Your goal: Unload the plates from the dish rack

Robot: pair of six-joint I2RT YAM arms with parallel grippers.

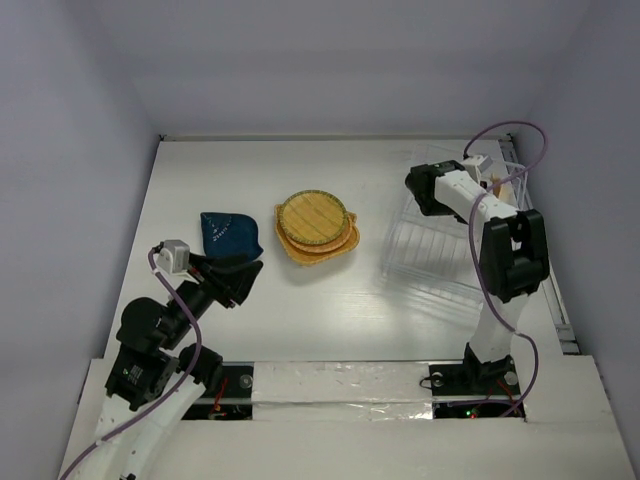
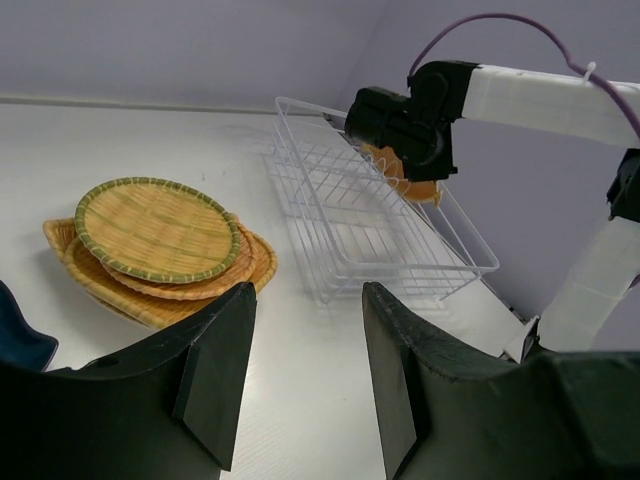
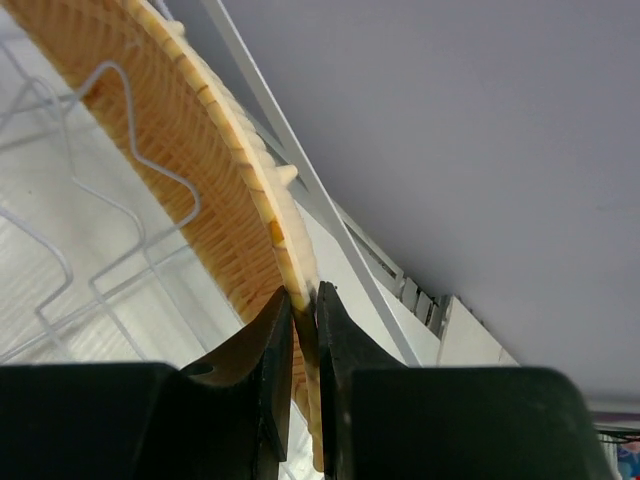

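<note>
One woven orange-tan plate (image 3: pixel 225 215) stands on edge among the wires at the far right corner of the dish rack (image 1: pixel 425 262), in the upper right of the overhead view. The right gripper (image 3: pixel 302 300) has its fingers closed nearly together on this plate's rim, which fills the narrow gap between them. It is gripped, but nothing shows it raised out of its slot.

The rest of the rack looks empty of plates. The unloaded ones lie as a stack of plates (image 1: pixel 318 232) on the white table (image 1: pixel 330 320) at the middle of the overhead view, well apart from the rack, with a round green-rimmed one on top. I judge the task nearly done: lifting this last plate out and setting it down appears to be all that remains.

The left gripper (image 2: pixel 310 300) hovers low in the lower left of the overhead view, fingers spread wide and holding nothing, near a dark blue rounded object (image 1: pixel 230 232).

Hard to make out:
- **Stack count:** about three, though the lower rims overlap.
- **Gripped plate's outline:** it is cut off in the wrist view and mostly hidden by the arm from above.
- **Rack corner:** whether another plate sits behind that arm cannot be told.
</note>
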